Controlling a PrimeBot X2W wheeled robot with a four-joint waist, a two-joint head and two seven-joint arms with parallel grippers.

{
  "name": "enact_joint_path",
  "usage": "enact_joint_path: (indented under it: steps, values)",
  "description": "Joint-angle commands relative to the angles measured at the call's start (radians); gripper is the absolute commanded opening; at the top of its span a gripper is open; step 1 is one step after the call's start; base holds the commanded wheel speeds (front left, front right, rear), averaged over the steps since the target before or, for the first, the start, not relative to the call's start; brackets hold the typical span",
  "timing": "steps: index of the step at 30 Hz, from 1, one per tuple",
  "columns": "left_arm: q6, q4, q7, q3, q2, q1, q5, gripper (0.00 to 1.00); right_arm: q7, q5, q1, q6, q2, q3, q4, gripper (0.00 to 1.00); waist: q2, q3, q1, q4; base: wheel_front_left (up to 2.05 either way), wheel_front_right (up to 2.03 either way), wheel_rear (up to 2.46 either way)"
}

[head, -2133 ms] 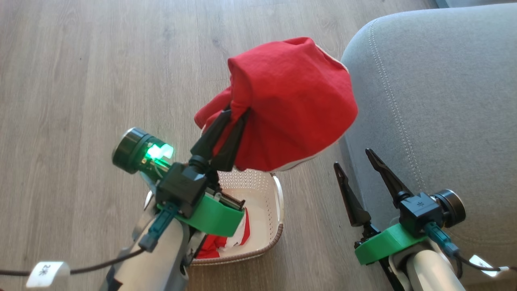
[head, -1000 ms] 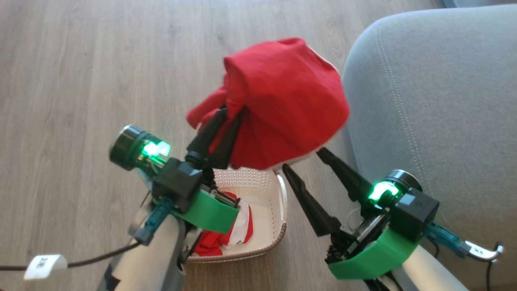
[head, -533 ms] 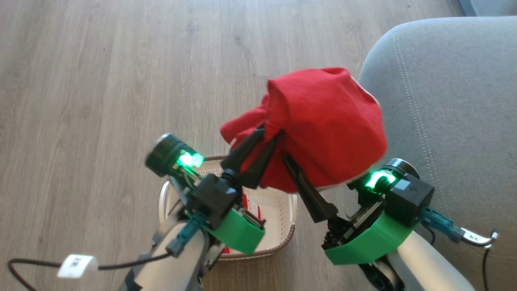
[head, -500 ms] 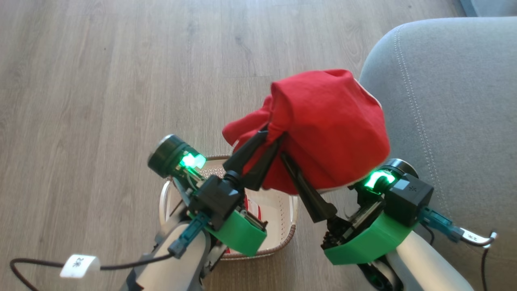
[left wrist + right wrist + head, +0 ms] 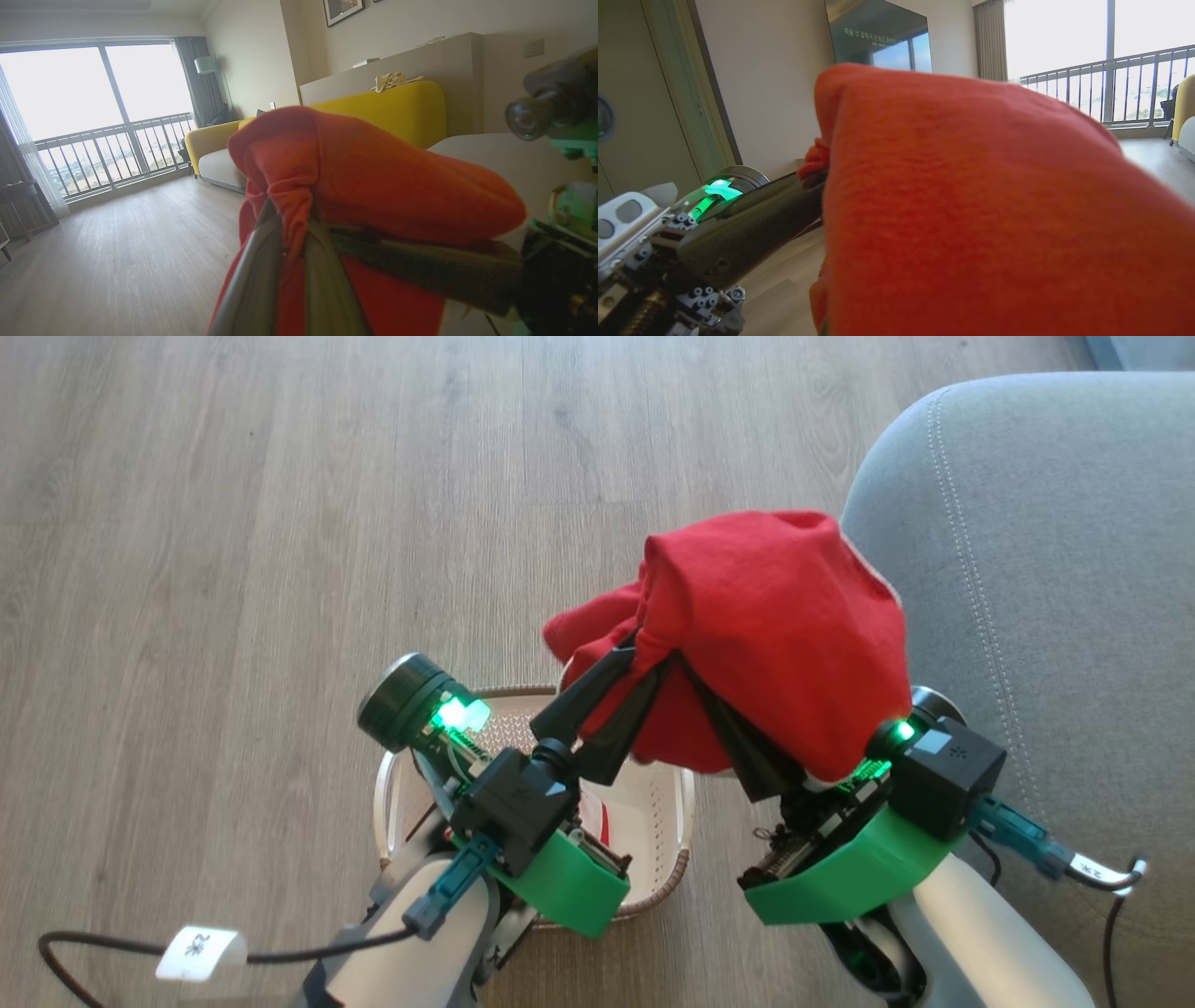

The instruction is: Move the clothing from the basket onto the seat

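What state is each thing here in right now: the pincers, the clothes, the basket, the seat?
left pincer, shut on the red garment.
right pincer, fingers tucked under the red garment; open or shut cannot be told.
red garment, lifted in the air, bunched, draped over the right pincer.
basket, upright on the wooden floor.
second garment, lying in the basket, mostly hidden.
seat, red garment not yet laid on it.

Wall screen (image 5: 878, 39) shows a Korean caption, perhaps "죽을 것 같애서".
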Motion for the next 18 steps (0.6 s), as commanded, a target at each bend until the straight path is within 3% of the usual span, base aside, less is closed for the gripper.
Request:
enact_joint_path:
  steps: [1, 3, 6, 7, 8, 9, 18]
  values:
    - [0.006, -0.034, -0.005, 0.037, -0.009, -0.018, -0.003, 0.0, -0.009, -0.005, -0.038, 0.0, 0.02, 0.002, -0.039, 0.0, 0.0, 0.003, -0.0001, 0.001, 0.0, 0.0, 0.0]
    - [0.007, -0.033, -0.005, 0.04, -0.009, -0.019, -0.004, 0.0, -0.009, -0.009, -0.039, 0.0, 0.021, -0.003, -0.041, 0.0, 0.0, 0.005, -0.0001, 0.001, 0.0, 0.0, 0.0]
    - [0.011, -0.035, -0.005, 0.045, -0.01, -0.02, -0.004, 0.42, -0.009, -0.026, -0.041, 0.0, 0.024, -0.017, -0.051, 0.0, 0.0, 0.006, -0.0001, 0.0, 0.0, 0.0, 0.0]
    - [0.015, -0.036, -0.005, 0.048, -0.01, -0.021, -0.003, 0.5, -0.009, -0.034, -0.042, 0.0, 0.026, -0.026, -0.055, 0.0, 0.0, 0.006, -0.0001, 0.0, 0.0, 0.0, 0.0]
    - [0.016, -0.034, -0.005, 0.049, -0.01, -0.018, -0.007, 0.94, -0.009, -0.04, -0.042, 0.0, 0.029, -0.034, -0.06, 0.0, 0.0, 0.005, -0.0001, -0.001, 0.0, 0.0, 0.0]
    - [0.022, -0.027, -0.005, 0.055, -0.01, -0.017, -0.009, 1.0, -0.009, -0.045, -0.041, 0.0, 0.031, -0.043, -0.066, 0.0, 0.0, 0.003, -0.0001, 0.0, 0.0, 0.0, 0.0]
    - [0.033, 0.016, -0.005, 0.064, -0.007, -0.003, 0.008, 1.0, -0.009, -0.109, -0.031, 0.0, 0.011, -0.13, -0.084, 0.0, 0.0, -0.01, -0.0001, -0.003, 0.0, 0.0, 0.0]
